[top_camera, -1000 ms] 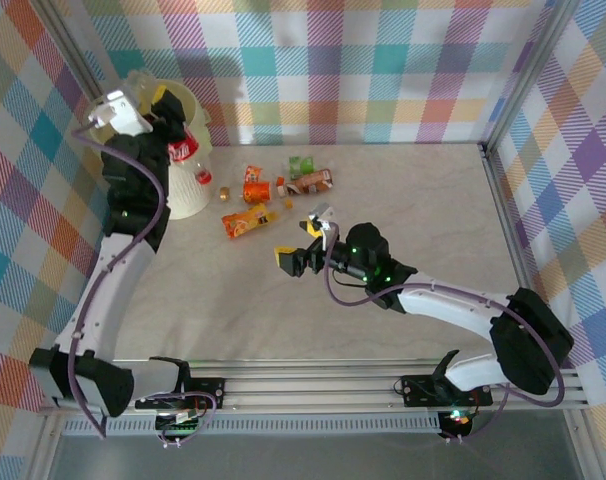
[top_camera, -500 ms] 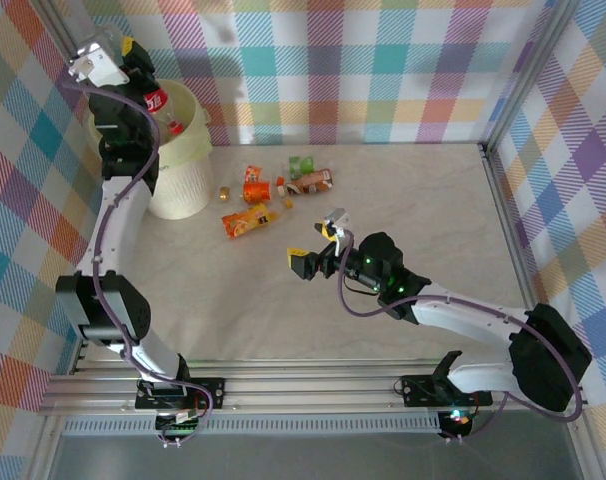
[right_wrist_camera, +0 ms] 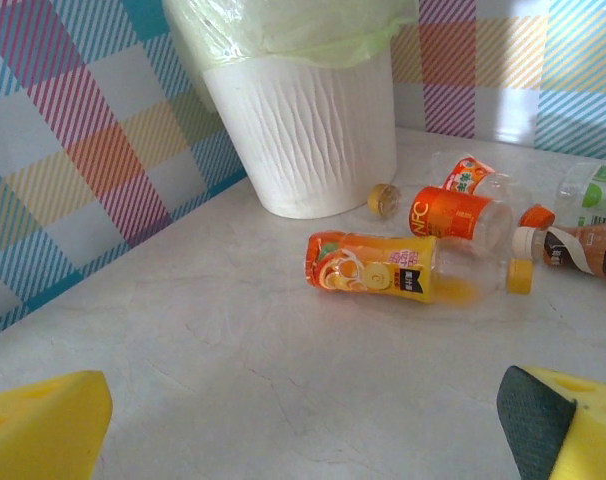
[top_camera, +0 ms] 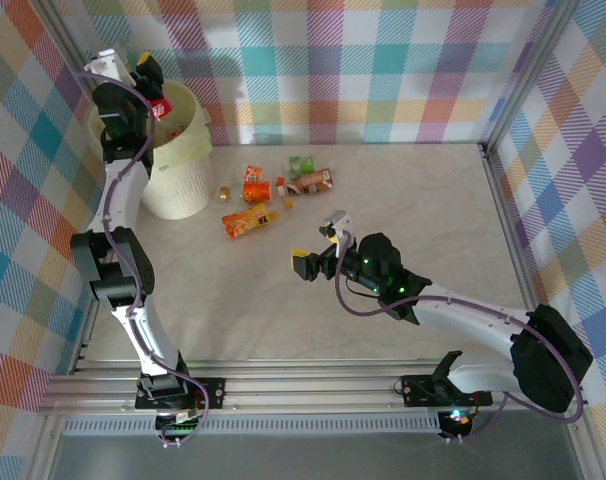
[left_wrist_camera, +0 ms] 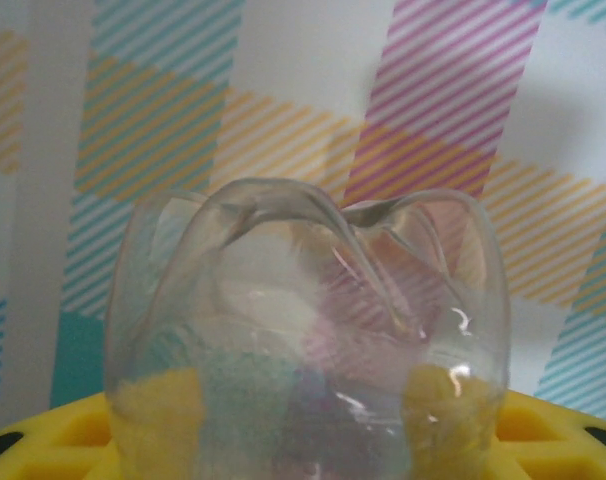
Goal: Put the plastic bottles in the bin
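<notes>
**Arm pose.** The left arm stands at almost full stretch, reaching up and back into the rear-left corner with its wrist bent over at the top. The left gripper [top_camera: 148, 82] hangs above the bin [top_camera: 183, 180], which sits directly beneath it. The right arm reaches over the table [top_camera: 413, 200] with its elbow bent. The right gripper [top_camera: 320, 245] points toward the rear-left.

**Differences between views.** The overhead view shows the red-label bottle [top_camera: 159, 104] at the left gripper, above the bin's mouth and toward its rear rim. The left wrist view gives the same bottle end-on. Its base is clear and lobed, and the checked wall [left_wrist_camera: 433, 100] is behind it. The right wrist view shows the bin's ribbed side and a pale-green liner [right_wrist_camera: 293, 25] folded over its rim.

**Tools.** The left gripper is closed on the red-label bottle, with its yellow pads [left_wrist_camera: 63, 445] against either side. The right gripper's jaws stand wide apart and hold nothing; its fingertips [right_wrist_camera: 43, 420] are well above the table.

Ahead of the right gripper and well apart from it lies an orange bottle [right_wrist_camera: 373, 270]. Just beyond is a second orange-labelled bottle [right_wrist_camera: 448, 215] with its cap [right_wrist_camera: 383, 197] near the bin's foot. To the right of these lie a brown-label bottle [right_wrist_camera: 583, 250] and a green-label bottle [right_wrist_camera: 595, 195].
</notes>
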Motion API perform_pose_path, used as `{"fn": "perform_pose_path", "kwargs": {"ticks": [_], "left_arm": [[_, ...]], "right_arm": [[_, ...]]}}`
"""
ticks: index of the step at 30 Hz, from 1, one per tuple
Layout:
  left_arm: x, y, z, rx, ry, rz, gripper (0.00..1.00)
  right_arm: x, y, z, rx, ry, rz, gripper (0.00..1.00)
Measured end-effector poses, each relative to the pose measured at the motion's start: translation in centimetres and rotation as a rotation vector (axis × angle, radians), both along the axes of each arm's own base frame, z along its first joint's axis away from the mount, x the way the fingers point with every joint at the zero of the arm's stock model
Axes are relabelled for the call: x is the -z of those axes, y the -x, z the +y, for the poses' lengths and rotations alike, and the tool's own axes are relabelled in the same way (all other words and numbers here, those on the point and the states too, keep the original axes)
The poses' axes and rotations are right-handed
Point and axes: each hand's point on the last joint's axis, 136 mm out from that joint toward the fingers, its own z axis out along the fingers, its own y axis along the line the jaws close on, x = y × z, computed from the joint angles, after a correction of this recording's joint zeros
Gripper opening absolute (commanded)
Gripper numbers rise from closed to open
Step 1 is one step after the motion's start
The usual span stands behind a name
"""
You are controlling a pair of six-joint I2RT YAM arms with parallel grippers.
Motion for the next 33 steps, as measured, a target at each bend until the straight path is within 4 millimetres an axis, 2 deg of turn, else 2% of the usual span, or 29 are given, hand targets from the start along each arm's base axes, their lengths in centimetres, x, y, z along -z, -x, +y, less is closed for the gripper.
{"fn": "perform_pose_path", "kwargs": {"ticks": [2, 6, 11, 15, 18, 25, 33], "left_arm": [[0.8, -0.3, 0.0, 0.042, 0.003, 0.022, 0.54], [1.2, -0.3, 0.0, 0.11, 0.0, 0.032, 0.56], [1.7, -0.3, -0.3, 0.168, -0.003, 0.048, 0.65], [3.4, -1.0, -1.1, 0.224, 0.02, 0.089, 0.69], [4.7, -1.4, -1.3, 0.247, 0.043, 0.116, 0.74], [5.8, -1.6, -1.6, 0.272, 0.087, 0.164, 0.82], [8.2, -1.5, -1.1, 0.224, 0.138, 0.283, 0.83]], "right_arm": [[0.2, -0.1, -0.1, 0.006, 0.007, 0.004, 1.0], [0.7, -0.1, -0.2, 0.01, 0.024, 0.018, 1.0], [1.8, -0.3, 0.1, 0.01, 0.046, 0.038, 1.0], [2.6, -0.6, 0.4, 0.009, 0.067, 0.056, 1.0], [2.5, -0.8, 0.6, 0.009, 0.068, 0.057, 1.0], [1.9, -0.9, 0.8, 0.011, 0.056, 0.052, 1.0], [2.3, -1.0, 0.8, 0.014, 0.056, 0.073, 1.0]]}}
